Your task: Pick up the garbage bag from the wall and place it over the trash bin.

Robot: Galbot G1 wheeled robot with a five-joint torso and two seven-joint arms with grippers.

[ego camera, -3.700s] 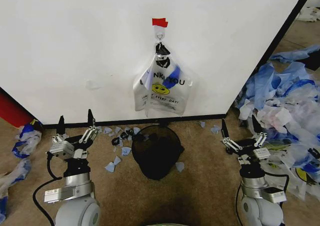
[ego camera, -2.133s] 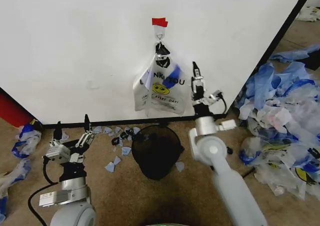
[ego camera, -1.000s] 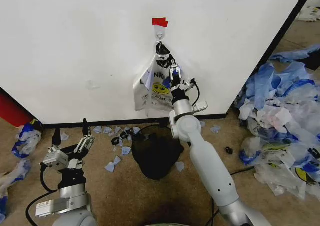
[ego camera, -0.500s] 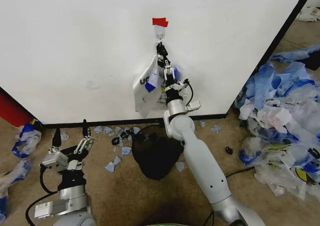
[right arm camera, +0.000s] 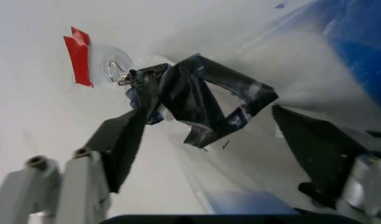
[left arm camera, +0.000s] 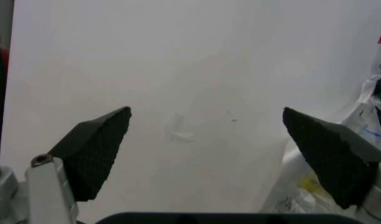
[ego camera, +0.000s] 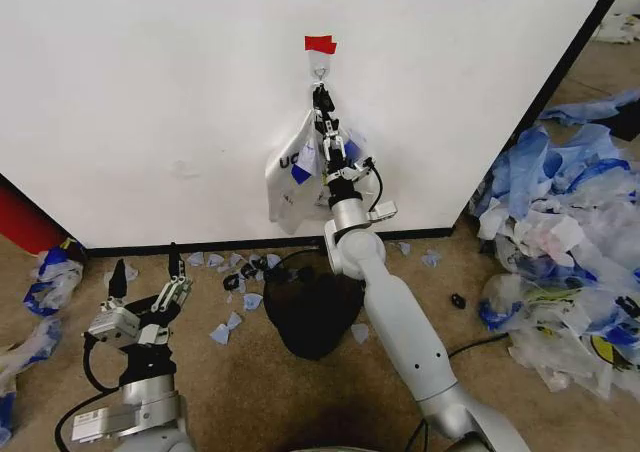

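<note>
Right hand [ego camera: 322, 122] had moved across to the garbage bag [ego camera: 300, 172] under the hook [ego camera: 319, 69] on the wall [ego camera: 150, 92], fingers apart around its dark handles; left hand [ego camera: 145, 277] idled raised, fingers apart.

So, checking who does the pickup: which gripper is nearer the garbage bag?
Right. The right gripper is up at the garbage bag, open around its handles under the hook; the left gripper waits well above the floor, away from it.

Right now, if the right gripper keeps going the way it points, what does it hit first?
Most likely the garbage bag's dark knotted handles between the open right gripper's fingers, then the hook; depth is unclear.
</note>
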